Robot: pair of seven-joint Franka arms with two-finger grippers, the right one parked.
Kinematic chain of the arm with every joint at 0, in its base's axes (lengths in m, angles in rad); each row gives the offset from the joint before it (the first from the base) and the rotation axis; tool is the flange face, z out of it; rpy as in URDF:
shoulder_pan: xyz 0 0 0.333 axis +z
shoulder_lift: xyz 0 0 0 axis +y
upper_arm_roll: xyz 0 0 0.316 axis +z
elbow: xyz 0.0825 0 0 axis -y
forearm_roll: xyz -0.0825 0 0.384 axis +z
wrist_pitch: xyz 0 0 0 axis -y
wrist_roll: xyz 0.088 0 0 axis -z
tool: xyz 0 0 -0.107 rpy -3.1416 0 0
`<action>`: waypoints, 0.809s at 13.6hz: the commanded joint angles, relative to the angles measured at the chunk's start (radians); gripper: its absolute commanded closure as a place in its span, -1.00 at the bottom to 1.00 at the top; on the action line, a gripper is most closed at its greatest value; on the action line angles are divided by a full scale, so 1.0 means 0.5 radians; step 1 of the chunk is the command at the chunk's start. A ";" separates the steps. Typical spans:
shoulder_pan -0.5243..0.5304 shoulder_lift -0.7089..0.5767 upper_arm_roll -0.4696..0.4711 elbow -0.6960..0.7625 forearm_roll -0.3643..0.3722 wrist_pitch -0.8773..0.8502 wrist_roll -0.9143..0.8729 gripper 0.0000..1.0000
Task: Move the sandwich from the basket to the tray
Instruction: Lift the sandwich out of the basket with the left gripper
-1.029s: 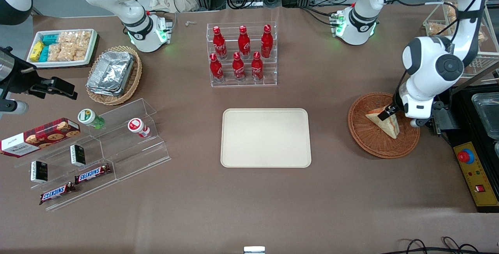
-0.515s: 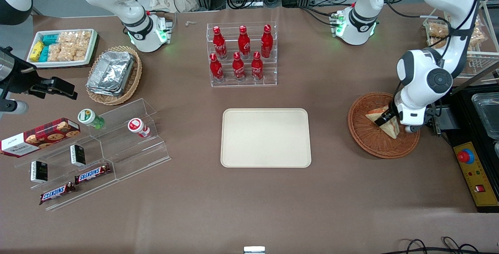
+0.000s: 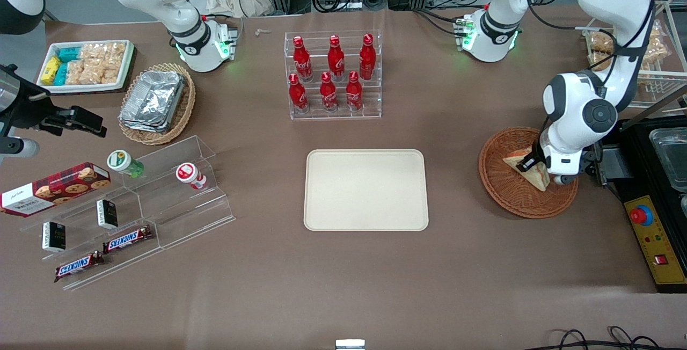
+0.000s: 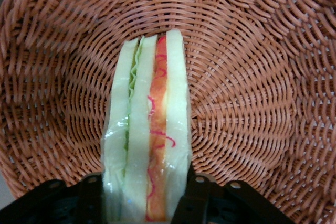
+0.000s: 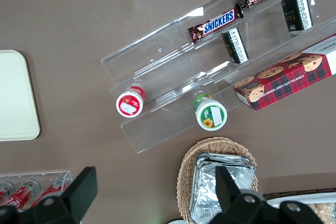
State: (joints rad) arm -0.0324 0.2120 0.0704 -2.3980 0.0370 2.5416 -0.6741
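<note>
The sandwich [image 3: 540, 179], a pale wedge in clear wrap with red and green filling, lies in the reddish-brown wicker basket [image 3: 504, 191] toward the working arm's end of the table. My left gripper [image 3: 528, 163] is down in the basket, its two black fingers pressed against the sandwich's two bread faces. In the left wrist view the sandwich [image 4: 149, 129] stands edge-up between the gripper [image 4: 143, 188] fingers, with the basket weave [image 4: 252, 103] all around it. The cream-beige tray [image 3: 366, 189] lies bare at the table's middle.
A clear rack of red bottles [image 3: 333, 76] stands farther from the front camera than the tray. A black unit with a red button [image 3: 641, 214] sits beside the basket. Clear snack shelves [image 3: 134, 205], a tan basket of foil trays [image 3: 155, 102] and a white snack tray [image 3: 86, 64] lie toward the parked arm's end.
My left arm's wrist has shifted slightly toward the tray and the gripper has settled lower onto the sandwich. The sandwich stays in the basket.
</note>
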 commanded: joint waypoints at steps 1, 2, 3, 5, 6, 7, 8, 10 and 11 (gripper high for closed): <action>0.000 -0.052 -0.003 -0.027 0.003 0.062 -0.060 1.00; -0.003 -0.129 -0.003 -0.021 0.003 -0.035 -0.057 1.00; -0.003 -0.245 -0.006 -0.009 0.006 -0.197 -0.030 1.00; -0.003 -0.515 -0.009 0.001 0.012 -0.492 0.068 1.00; -0.003 -0.631 -0.012 0.007 0.012 -0.624 0.166 1.00; -0.006 -0.736 -0.018 0.010 0.012 -0.726 0.285 1.00; -0.021 -0.825 -0.024 0.019 0.006 -0.806 0.417 1.00; -0.033 -0.945 -0.058 0.040 -0.003 -0.913 0.632 1.00; -0.033 -0.979 -0.146 0.080 -0.025 -0.978 0.673 1.00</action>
State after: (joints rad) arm -0.0418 -0.2312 0.0461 -2.3639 0.0369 2.0964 -0.4001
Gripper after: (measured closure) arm 0.789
